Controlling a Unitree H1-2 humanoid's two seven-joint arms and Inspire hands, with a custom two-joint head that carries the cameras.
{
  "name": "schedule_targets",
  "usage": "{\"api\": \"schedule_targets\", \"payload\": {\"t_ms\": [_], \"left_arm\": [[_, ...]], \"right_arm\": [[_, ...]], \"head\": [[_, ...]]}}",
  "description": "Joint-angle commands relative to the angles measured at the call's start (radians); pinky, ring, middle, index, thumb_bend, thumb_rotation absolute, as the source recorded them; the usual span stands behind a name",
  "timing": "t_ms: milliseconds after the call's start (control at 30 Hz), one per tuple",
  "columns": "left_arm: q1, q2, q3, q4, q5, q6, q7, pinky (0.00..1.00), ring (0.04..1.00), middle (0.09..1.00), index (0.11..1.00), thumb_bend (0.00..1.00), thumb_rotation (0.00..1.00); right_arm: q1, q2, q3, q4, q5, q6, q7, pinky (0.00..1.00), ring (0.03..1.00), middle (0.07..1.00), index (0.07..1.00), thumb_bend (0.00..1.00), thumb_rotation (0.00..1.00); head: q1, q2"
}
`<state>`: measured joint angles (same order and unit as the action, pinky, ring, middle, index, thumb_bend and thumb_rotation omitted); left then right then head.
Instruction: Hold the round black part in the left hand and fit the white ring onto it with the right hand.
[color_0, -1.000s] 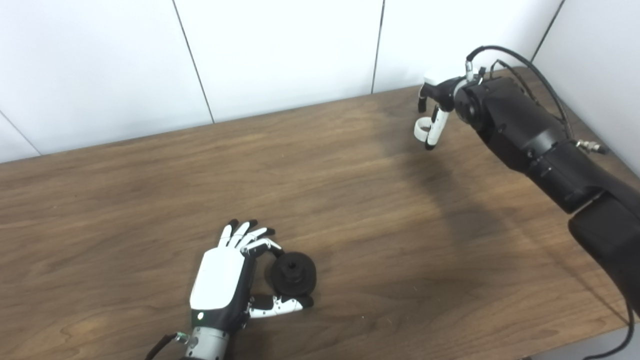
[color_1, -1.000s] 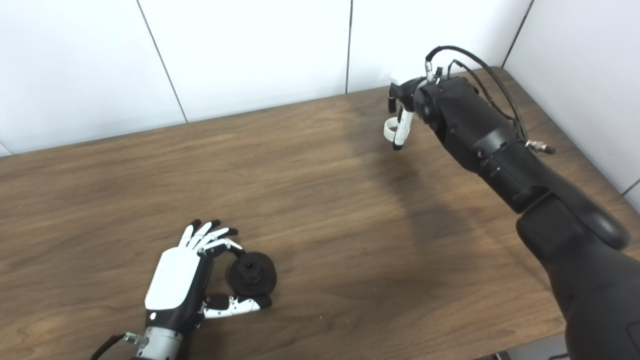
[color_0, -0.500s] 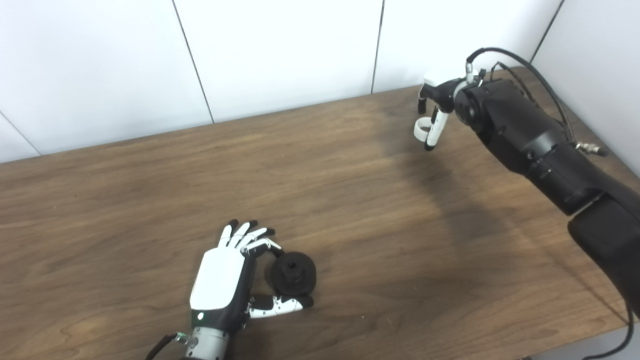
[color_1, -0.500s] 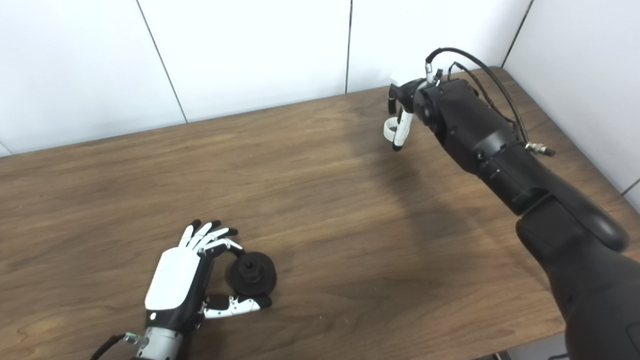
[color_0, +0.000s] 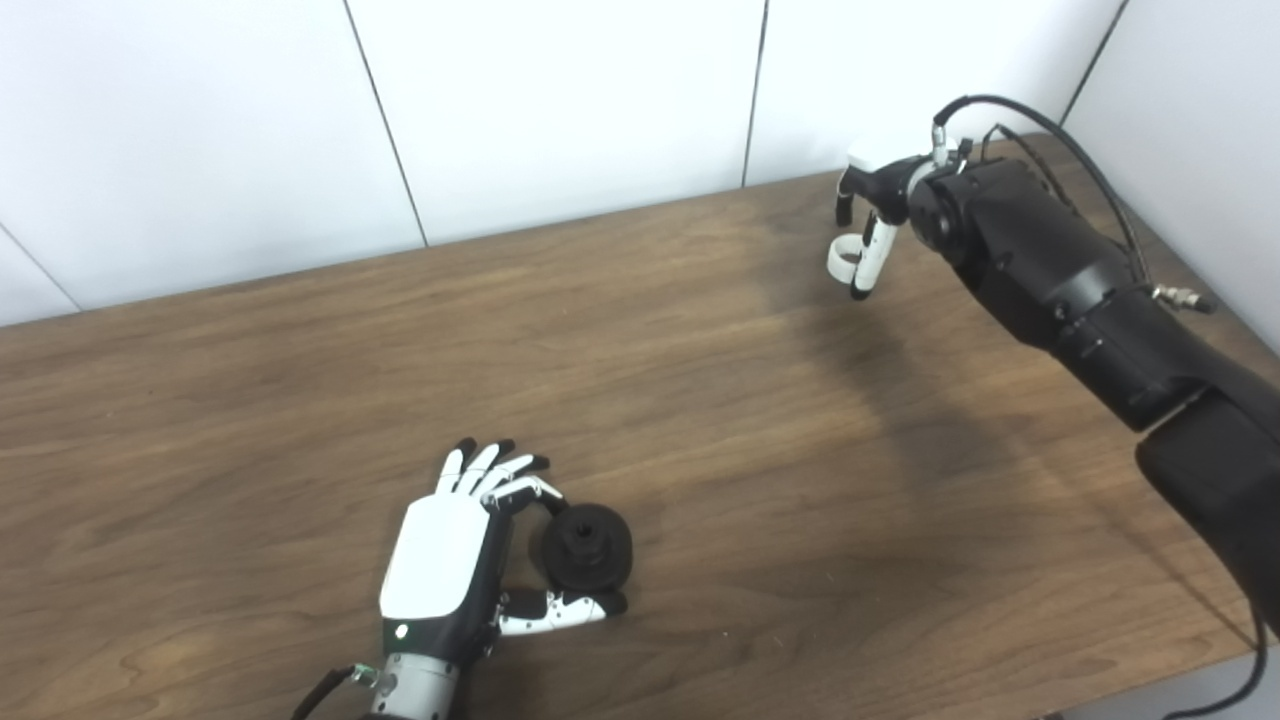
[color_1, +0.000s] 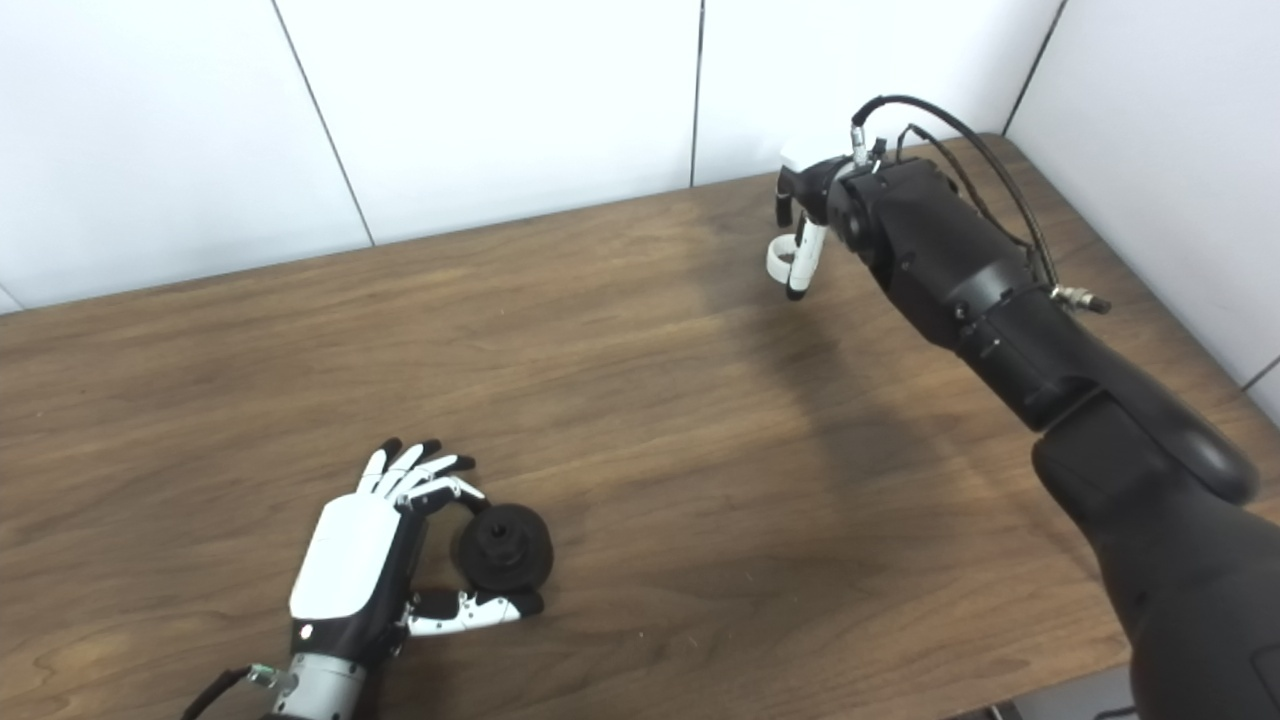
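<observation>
Brown wood-grain table (color_0: 700, 400) carries the work. Left robot hand (color_0: 450, 560) lies at the near left, back upward, with the round black part (color_0: 587, 547) cupped between its curled fingers (color_0: 510, 490) and thumb; the part appears to sit on the table, hub facing up. Grip looks loose rather than clamped.

Right robot hand (color_0: 868, 215) is at the far right, near the wall, well apart from the part. The white ring (color_0: 842, 257) sits beside one downward-pointing finger; it seems pinched there, but the forearm hides the rest of the hand, so the grip cannot be confirmed.

Step in hand, as judged: secure the ring, then carry it to the part.

Notes for doing it well:
- Confirm a firm pinch before lifting.
- Left robot hand should close and steady the part, hub toward the incoming ring.
- Bring the ring in level, centred over the hub, and press straight down; a tilted ring will likely jam.
</observation>
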<state>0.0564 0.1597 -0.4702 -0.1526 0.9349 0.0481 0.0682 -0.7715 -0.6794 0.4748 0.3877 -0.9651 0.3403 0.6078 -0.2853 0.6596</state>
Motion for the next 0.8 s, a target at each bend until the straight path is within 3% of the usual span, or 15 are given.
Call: {"api": "schedule_targets", "payload": {"t_ms": [0, 767], "left_arm": [[0.039, 0.025, -0.013, 0.032, 0.032, 0.038, -0.066, 1.0, 0.915, 0.808, 0.483, 0.53, 0.06], [0.04, 0.027, -0.017, 0.023, 0.029, 0.045, -0.075, 1.0, 0.917, 0.811, 0.483, 0.53, 0.06]], "right_arm": [[-0.035, -0.024, -0.018, -0.024, -0.011, -0.01, -0.027, 1.0, 0.987, 0.931, 0.703, 0.81, 0.25], [-0.016, -0.025, -0.03, -0.035, -0.009, -0.034, -0.048, 0.98, 0.971, 0.906, 0.636, 0.79, 0.22]], "head": [[0.001, 0.001], [0.001, 0.007]]}}
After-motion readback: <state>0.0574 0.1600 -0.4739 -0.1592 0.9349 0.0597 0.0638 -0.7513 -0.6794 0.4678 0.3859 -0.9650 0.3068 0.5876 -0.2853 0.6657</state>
